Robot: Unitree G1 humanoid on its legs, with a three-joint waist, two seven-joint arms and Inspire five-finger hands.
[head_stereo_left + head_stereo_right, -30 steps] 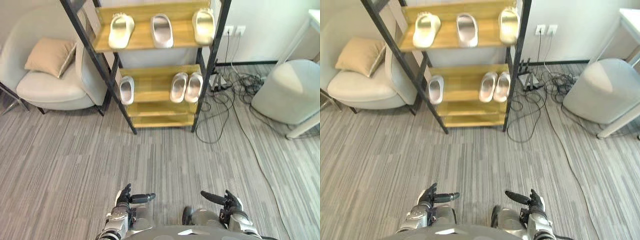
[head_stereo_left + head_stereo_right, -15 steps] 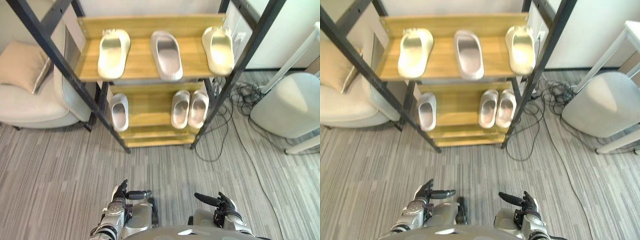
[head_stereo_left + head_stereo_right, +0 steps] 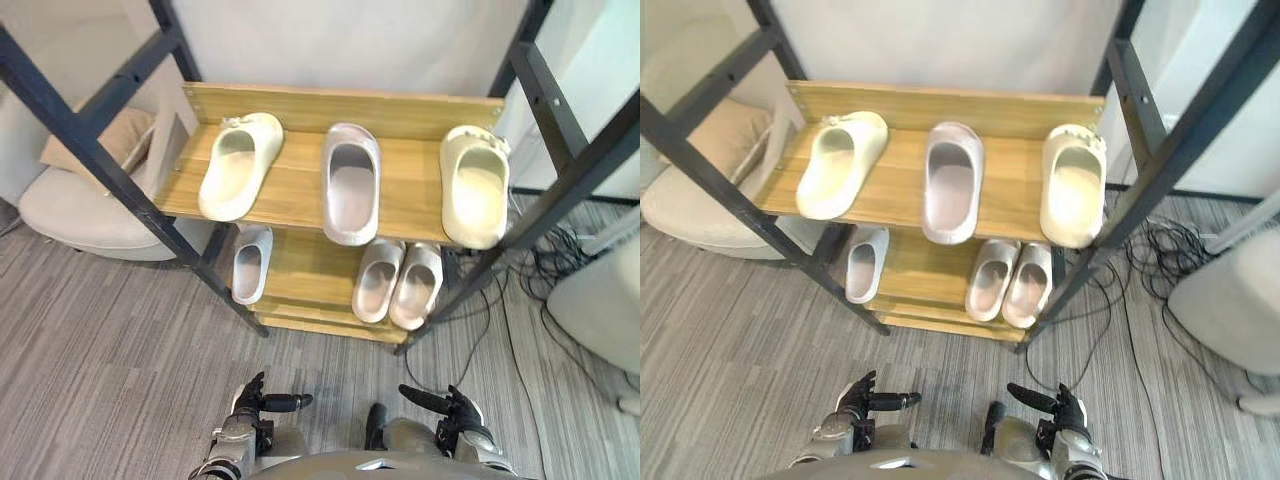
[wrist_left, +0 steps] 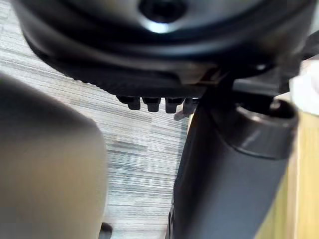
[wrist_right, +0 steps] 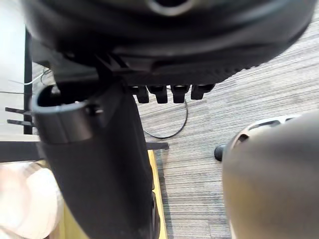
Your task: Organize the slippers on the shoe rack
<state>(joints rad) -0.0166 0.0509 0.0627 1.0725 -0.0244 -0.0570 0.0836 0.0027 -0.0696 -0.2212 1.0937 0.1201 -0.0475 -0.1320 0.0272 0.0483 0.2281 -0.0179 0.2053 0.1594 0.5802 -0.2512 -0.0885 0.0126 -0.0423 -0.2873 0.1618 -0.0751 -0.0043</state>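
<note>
Your left hand [image 3: 250, 402] and right hand [image 3: 455, 408] hang low, empty, fingers loosely spread; raise the right to the middle grey slipper [image 3: 349, 183]; grip its rim squarely.

No text, label, brand, no. or sign legible anywhere. Slippers [image 3: 349, 185] & rack [image 3: 300, 190]: plain surfaces, no print to make out.
</note>
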